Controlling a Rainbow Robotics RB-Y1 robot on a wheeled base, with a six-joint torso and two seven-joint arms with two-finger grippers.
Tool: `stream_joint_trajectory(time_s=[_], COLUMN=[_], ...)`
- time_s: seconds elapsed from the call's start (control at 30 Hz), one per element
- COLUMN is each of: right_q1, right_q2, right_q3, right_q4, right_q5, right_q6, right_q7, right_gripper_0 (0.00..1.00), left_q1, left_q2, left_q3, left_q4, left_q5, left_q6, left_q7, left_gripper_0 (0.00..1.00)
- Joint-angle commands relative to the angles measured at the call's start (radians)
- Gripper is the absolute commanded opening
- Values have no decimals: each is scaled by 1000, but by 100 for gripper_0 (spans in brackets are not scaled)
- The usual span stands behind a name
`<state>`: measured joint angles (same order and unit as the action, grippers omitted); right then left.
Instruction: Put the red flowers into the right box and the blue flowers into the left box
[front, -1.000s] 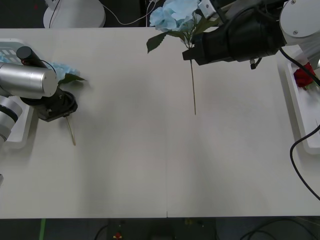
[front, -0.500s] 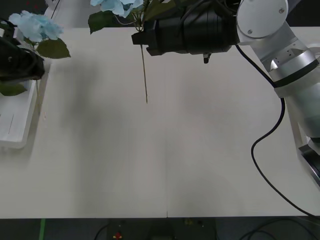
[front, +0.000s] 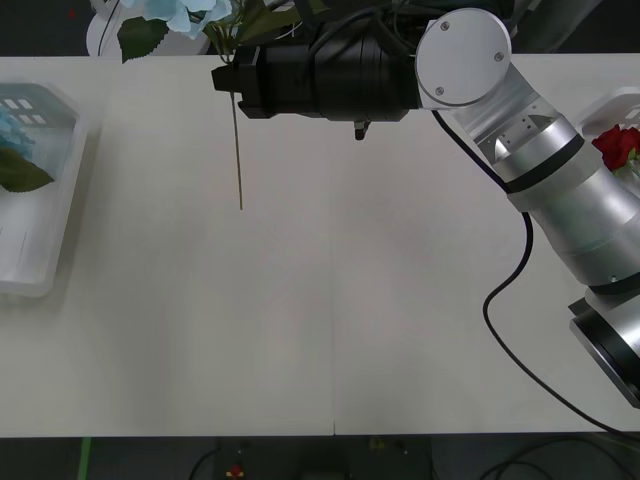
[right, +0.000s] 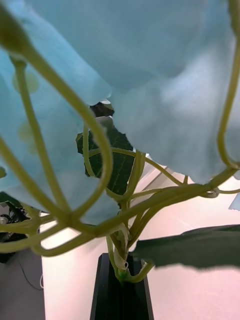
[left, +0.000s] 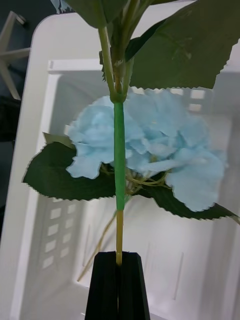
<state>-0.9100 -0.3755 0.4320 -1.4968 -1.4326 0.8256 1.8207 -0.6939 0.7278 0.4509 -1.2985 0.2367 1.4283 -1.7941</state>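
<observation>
My right gripper (front: 230, 78) reaches across the table's far side, shut on a blue flower; its pale bloom (front: 175, 14) is up and its thin stem (front: 238, 150) hangs down over the table. The right wrist view shows the black fingers (right: 111, 292) clamped on the stalk under the petals (right: 150, 55). My left gripper (left: 118, 285) is shut on another flower stem (left: 119, 165) above the left box (left: 37, 110), where a blue flower (left: 155, 145) lies. The left box (front: 50, 250) sits at the table's left edge. A red flower (front: 614, 146) lies in the right box (front: 603, 105).
The wide white tabletop (front: 330, 320) stretches between the two boxes. My right arm (front: 540, 170) spans the far right part of the table, with a black cable (front: 500, 330) looping beside it. A white round base (front: 100, 35) stands beyond the far edge.
My right arm has carried its blue flower leftward along the far side. The left arm lifted its blue flower off the table, moved over the left box and left the front view.
</observation>
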Motion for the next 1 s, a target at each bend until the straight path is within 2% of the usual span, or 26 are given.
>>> stream_joint_trajectory(time_s=[0.03, 0.2, 0.47, 0.5, 0.53, 0.57, 0.6, 0.63, 0.83, 1.0], right_q1=[-52, -52, -52, -52, -52, -52, -52, -52, -50, -52], right_q2=[30, 30, 29, 30, 29, 29, 29, 30, 29, 30], right_q3=[14, 24, 24, 24, 24, 24, 24, 24, 24, 24], right_q4=[-22, -20, -20, -20, -20, -20, -20, -20, -20, -20], right_q5=[6, 6, 6, 4, 6, 4, 4, 4, 6, 6], right_q6=[-14, -14, -14, -14, -14, -14, -14, -14, -14, -14], right_q7=[29, 32, 35, 35, 35, 35, 35, 35, 37, 39], right_gripper_0=[0, 0, 0, 0, 0, 0, 0, 0, 0, 0], left_q1=[22, 22, 24, 24, 24, 24, 28, 27, 27, 28], left_q2=[102, 117, 116, 114, 114, 114, 114, 114, 116, 116], left_q3=[-67, -75, -164, -175, -182, -185, -192, -195, -153, -15], left_q4=[139, 298, 395, 401, 401, 401, 401, 403, 363, 214], left_q5=[-11, -34, -33, -27, -23, -22, -17, -13, 76, 158], left_q6=[-140, -189, -189, -192, -195, -197, -197, -197, -181, -23], left_q7=[-30, -27, -31, -34, -34, -36, -39, -41, -119, -288], left_gripper_0=[0, 0, 0, 5, 43, 63, 92, 100, 100, 100])
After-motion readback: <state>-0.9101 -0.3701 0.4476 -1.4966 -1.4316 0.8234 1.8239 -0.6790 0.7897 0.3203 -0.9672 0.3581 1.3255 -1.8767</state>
